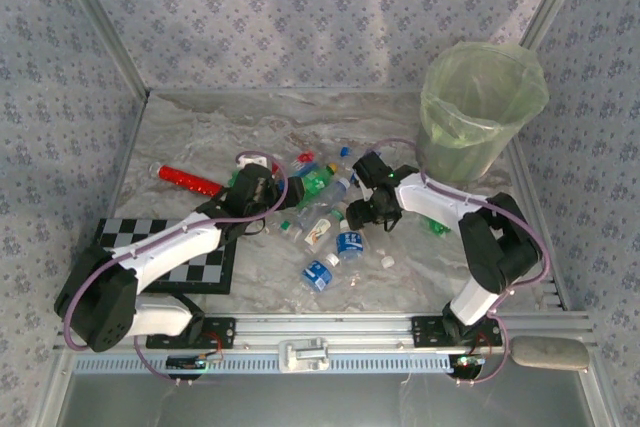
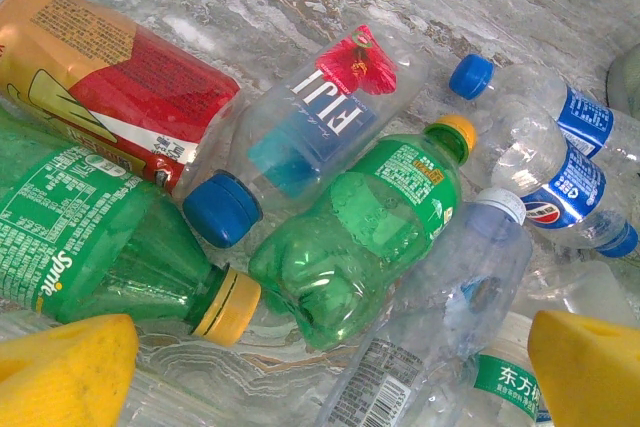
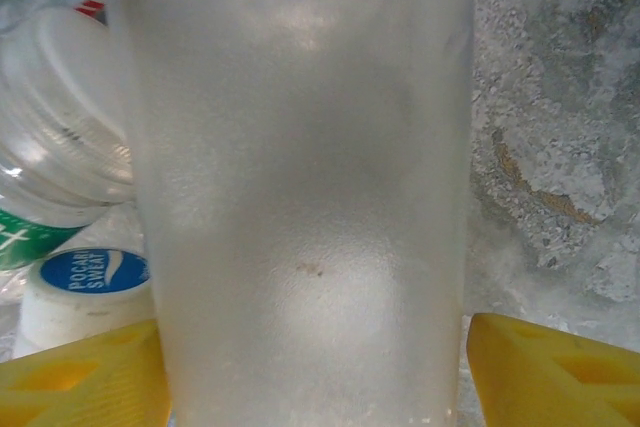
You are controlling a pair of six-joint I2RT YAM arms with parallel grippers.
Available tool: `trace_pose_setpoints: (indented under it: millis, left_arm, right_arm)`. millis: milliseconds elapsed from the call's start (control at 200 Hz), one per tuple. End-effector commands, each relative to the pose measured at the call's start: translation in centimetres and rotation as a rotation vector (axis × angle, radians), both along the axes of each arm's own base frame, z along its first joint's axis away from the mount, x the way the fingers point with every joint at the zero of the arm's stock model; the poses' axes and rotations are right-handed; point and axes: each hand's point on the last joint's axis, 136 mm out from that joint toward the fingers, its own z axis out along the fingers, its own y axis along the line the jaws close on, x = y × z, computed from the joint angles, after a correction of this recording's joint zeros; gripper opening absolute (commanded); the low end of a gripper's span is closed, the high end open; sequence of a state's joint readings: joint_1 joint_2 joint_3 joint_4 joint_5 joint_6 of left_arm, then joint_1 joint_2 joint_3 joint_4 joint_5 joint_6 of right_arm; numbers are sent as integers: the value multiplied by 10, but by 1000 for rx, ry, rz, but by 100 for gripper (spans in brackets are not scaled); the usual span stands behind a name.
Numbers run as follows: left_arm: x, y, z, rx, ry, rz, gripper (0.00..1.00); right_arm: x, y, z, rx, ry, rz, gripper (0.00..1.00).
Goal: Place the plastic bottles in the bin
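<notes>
Bin (image 1: pixel 470 142) pale green; checkerboard (image 1: pixel 210 269) black-white; table (image 1: pixel 200 127) grey-marbled; plastic bottles (image 2: pixel 350 237) green, red, clear-blue.

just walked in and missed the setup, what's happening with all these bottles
Two robot arms are clearing plastic bottles off a marble-patterned table into the bag-lined bin at the far right. The right gripper straddles a frosted translucent bottle; whether it grips it yet is unclear. The left gripper hangs open over the heap, above a small green bottle and a Fiji bottle.
</notes>
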State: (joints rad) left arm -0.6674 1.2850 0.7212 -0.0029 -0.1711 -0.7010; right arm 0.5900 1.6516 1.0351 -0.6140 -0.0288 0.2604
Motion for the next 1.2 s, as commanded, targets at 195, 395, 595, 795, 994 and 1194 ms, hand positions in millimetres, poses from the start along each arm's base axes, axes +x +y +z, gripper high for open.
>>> trace_pose_setpoints:
  millis: [195,395,595,795,994,1194]
  left_arm:
    - [2,1,3,-17,-6,12,100]
    - [2,1,4,-19,-9,15,100]
    - [2,3,3,-15,-11,25,100]
    - [3,12,4,-9,-29,64,100]
    - [0,22,6,-8,-46,104,100]
    - [-3,29,6,-19,-57,130,100]
  right_arm:
    - [3,2,-6,-30,0,29,64]
    - [4,0,3,-28,-33,39,55]
    - [15,4,43,36,-176,63,53]
    - [22,12,98,175,-329,102,52]
    - [44,11,180,452,-515,55,51]
    - [67,-14,277,666,-683,10,51]
